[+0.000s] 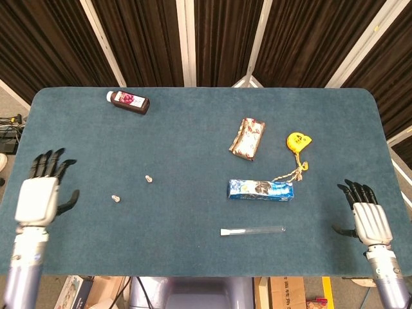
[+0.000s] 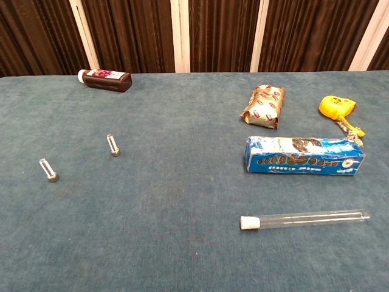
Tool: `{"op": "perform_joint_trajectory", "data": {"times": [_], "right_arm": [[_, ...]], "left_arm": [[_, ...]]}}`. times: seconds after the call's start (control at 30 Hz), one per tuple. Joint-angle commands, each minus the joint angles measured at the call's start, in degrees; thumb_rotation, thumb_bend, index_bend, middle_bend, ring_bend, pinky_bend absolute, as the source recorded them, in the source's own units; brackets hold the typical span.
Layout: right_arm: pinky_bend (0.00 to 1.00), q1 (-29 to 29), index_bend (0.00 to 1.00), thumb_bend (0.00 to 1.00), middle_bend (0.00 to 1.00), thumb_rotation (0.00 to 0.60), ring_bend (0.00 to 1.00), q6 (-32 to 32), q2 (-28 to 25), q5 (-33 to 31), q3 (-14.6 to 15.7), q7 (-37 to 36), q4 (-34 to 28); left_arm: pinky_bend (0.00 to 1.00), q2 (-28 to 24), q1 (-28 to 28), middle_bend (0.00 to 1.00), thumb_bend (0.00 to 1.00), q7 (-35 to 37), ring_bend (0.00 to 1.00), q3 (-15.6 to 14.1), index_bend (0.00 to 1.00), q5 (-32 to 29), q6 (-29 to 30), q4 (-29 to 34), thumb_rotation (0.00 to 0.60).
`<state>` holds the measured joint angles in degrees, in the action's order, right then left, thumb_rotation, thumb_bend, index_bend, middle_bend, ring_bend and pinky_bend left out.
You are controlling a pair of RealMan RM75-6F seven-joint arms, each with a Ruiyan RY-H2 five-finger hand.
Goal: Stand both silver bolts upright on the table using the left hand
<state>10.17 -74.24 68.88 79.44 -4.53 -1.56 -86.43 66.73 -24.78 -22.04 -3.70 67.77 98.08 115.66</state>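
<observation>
Two silver bolts stand upright on the blue table, heads down. One bolt (image 1: 148, 179) (image 2: 113, 146) is nearer the middle; the other bolt (image 1: 116, 198) (image 2: 48, 171) stands to its left and closer to the front edge. My left hand (image 1: 40, 196) hovers at the table's left edge, well away from both bolts, fingers spread and empty. It shows only in the head view. My right hand (image 1: 365, 219) hovers open near the front right corner, holding nothing.
A dark bottle (image 1: 128, 101) lies at the back left. A foil packet (image 1: 248, 138), a yellow tape measure (image 1: 297, 141), a blue biscuit pack (image 1: 260, 190) and a glass test tube (image 1: 252, 230) lie right of centre.
</observation>
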Motion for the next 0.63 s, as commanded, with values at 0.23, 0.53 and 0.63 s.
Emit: {"op": "perform_joint_trajectory", "data": {"times": [0.23,0.53,0.63], "right_arm": [[0.00,-1.0,0.16,0.11,0.09,0.600,0.06,-6.6,0.8,4.9,-0.2,0.1,1.4],[0.00,-1.7,0.13,0.11,0.09,0.600,0.06,-9.3,0.5,6.6,-0.3,-0.6,1.1],[0.00,-2.0,0.13,0.11,0.09,0.600,0.06,-10.2,0.3,7.0,-0.4,-0.4,0.7]], "left_arm": [[0.00,-3.8,10.1,0.03,0.46,19.0,0.00,-5.6,0.20,6.1,-1.5,-11.0,0.600],[0.00,-3.6,11.8,0.03,0.46,20.5,0.00,-4.2,0.18,8.6,-2.4,-13.0,0.600],[0.00,-3.6,12.0,0.03,0.46,21.4,0.00,-3.5,0.18,9.3,-3.3,-13.5,0.600]]}}
